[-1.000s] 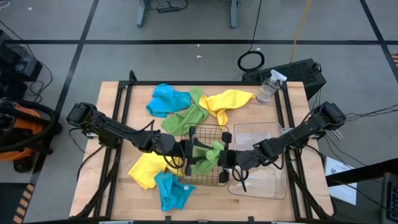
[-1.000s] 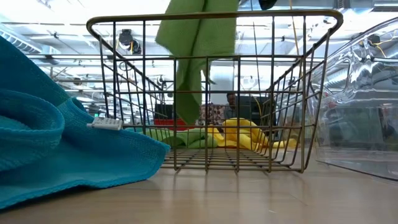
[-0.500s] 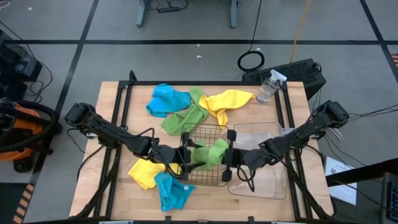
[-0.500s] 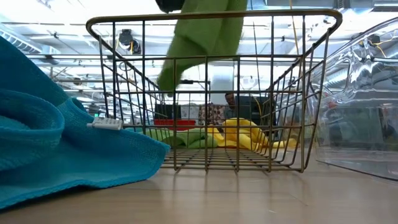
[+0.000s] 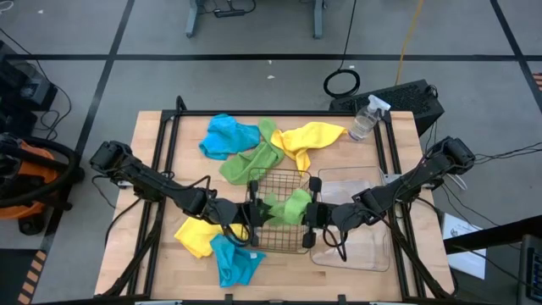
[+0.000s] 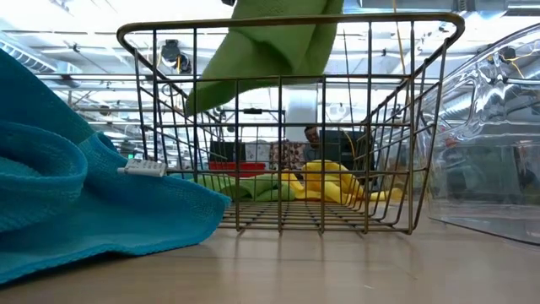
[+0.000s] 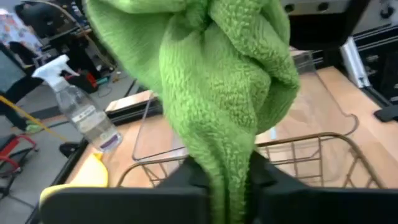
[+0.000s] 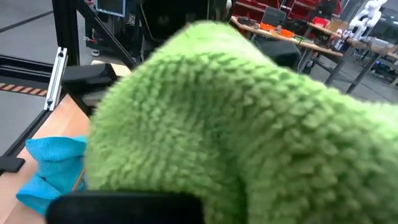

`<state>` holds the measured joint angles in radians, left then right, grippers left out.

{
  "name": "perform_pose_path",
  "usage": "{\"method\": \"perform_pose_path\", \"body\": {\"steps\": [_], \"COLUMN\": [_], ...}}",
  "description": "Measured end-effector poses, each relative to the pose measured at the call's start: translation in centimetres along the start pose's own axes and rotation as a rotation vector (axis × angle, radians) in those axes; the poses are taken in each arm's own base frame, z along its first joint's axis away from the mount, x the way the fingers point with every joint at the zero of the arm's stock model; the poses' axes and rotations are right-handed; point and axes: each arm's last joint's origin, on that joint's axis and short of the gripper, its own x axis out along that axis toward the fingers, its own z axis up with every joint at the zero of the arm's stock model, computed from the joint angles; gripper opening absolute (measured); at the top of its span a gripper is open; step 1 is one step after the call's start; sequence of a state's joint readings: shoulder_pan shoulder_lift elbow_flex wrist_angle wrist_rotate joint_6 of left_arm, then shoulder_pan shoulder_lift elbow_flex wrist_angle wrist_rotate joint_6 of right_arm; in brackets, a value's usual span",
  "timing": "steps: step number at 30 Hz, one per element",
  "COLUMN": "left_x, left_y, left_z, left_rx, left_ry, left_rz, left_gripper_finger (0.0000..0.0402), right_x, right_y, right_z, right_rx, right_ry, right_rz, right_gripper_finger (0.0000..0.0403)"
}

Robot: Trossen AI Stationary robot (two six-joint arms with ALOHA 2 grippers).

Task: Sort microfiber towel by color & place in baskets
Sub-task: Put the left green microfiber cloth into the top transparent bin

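A green towel (image 5: 285,207) hangs bunched over the brownish wire basket (image 5: 279,175), strung between my two grippers. My left gripper (image 5: 257,213) is shut on its left end. My right gripper (image 5: 306,212) is shut on its right end. In the low view the green towel (image 6: 274,46) sags just inside the wire basket's rim (image 6: 287,24), clear of its floor. A clear tub (image 5: 364,182) stands to the basket's right. Blue (image 5: 227,135), green (image 5: 254,157) and yellow (image 5: 312,137) towels lie on the table's far side. Yellow (image 5: 196,233) and blue (image 5: 233,261) towels lie near left. My left gripper pinches a bunched fold of the green towel (image 7: 224,165) between its two fingers (image 7: 186,183), coming nearly level from the table's left. The cloth rises out of the jaws in thick folds, clear of the basket. My right gripper has the towel's other end (image 8: 186,168). It comes nearly level from the table's right. The cloth fills its wrist view and hides the place of contact. That end is lifted above the basket.
A clear spray bottle (image 5: 366,119) stands at the table's far right corner. The near blue towel (image 6: 84,194) lies right against the basket's left side. Bare wood shows along the near edge in front of the basket and tub.
The green towel hung down into the basket from my right gripper. Its hanging end has come up and toward the left, and my left gripper now holds it. The towel is now bunched higher between the two grippers.
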<state>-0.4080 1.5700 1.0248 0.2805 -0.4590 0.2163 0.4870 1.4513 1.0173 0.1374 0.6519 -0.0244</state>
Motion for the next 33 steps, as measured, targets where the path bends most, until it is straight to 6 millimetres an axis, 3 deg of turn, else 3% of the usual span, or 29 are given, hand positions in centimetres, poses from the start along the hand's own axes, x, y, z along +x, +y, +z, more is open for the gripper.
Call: {"method": "perform_pose_path", "body": {"steps": [7, 14, 18, 22, 27, 33], "left_x": [-1.0, -2.1, -2.3, -2.1, -1.4, -1.1], "left_y": [0.4, 2.2, 3.3, 4.2, 4.9, 4.1], "left_z": [1.0, 1.5, 1.3, 1.1, 0.9, 1.0], "left_rx": [-0.020, -0.084, -0.116, -0.164, -0.254, -0.292], "left_ry": [-0.037, -0.010, 0.024, 0.037, 0.019, -0.013], "left_rz": [-0.031, 0.001, 0.034, 0.061, 0.006, -0.073], "left_gripper_finger": [0.0017, 0.0015, 0.0015, 0.0014, 0.0014, 0.0014], "right_x": [-1.1, -4.1, -6.0, -7.2, -6.8, -3.3], "right_y": [0.3, 1.1, 2.8, 5.6, 8.7, 9.7], "right_z": [-0.7, -1.9, -2.3, -1.7, -0.2, -0.1], "right_rx": [0.034, 0.018, 0.069, 0.078, -0.129, -0.306], "right_ry": [0.186, 0.366, 0.368, 0.233, 0.008, -0.035], "right_rz": [-0.038, -0.177, -0.135, -0.090, -0.177, -0.333], "right_gripper_finger": [0.0122, 0.0196, 0.0213, 0.0221, 0.0242, 0.0304]}}
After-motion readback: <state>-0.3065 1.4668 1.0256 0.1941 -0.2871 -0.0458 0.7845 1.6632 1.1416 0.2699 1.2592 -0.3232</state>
